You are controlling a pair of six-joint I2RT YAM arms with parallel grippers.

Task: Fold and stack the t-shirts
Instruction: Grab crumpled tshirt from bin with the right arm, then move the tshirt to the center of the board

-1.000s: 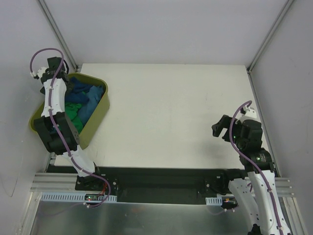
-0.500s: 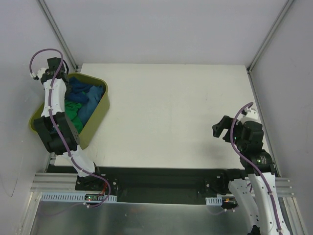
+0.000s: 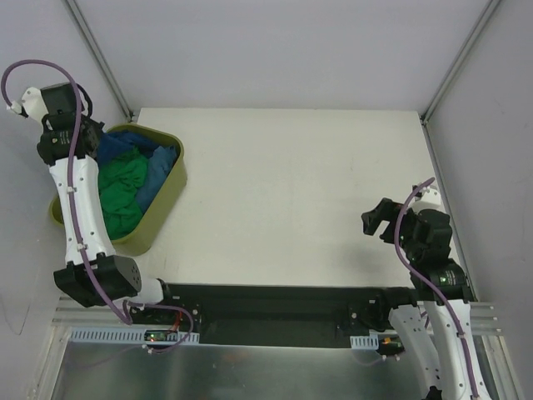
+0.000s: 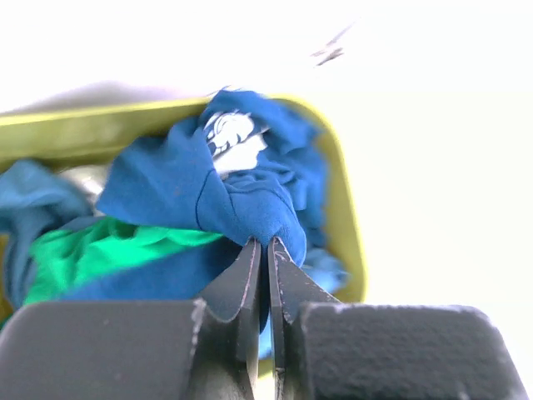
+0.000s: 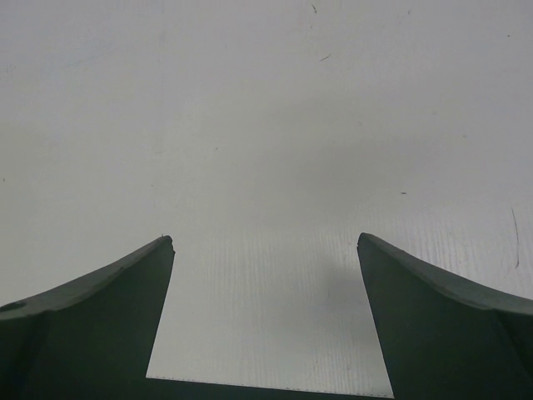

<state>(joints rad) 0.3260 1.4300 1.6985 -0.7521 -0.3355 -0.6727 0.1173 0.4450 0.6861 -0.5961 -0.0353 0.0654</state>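
The left jaws are gripping a fold of the blue t-shirt [image 4: 241, 196], closed tight on the cloth. The rest of it is bunching just beyond their tips, above the green t-shirt [image 4: 92, 250], in the tub [image 3: 169, 200] at the left edge of the worktop [image 3: 291, 183]. The right jaws are standing wide open over the worktop near its right edge.

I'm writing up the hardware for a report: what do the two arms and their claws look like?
The left arm and right arm have white links and black joint housings, each trailed by a looping purple cable. The left claw and right claw have matte dark grey fingers tapering to tips. No markings are visible.
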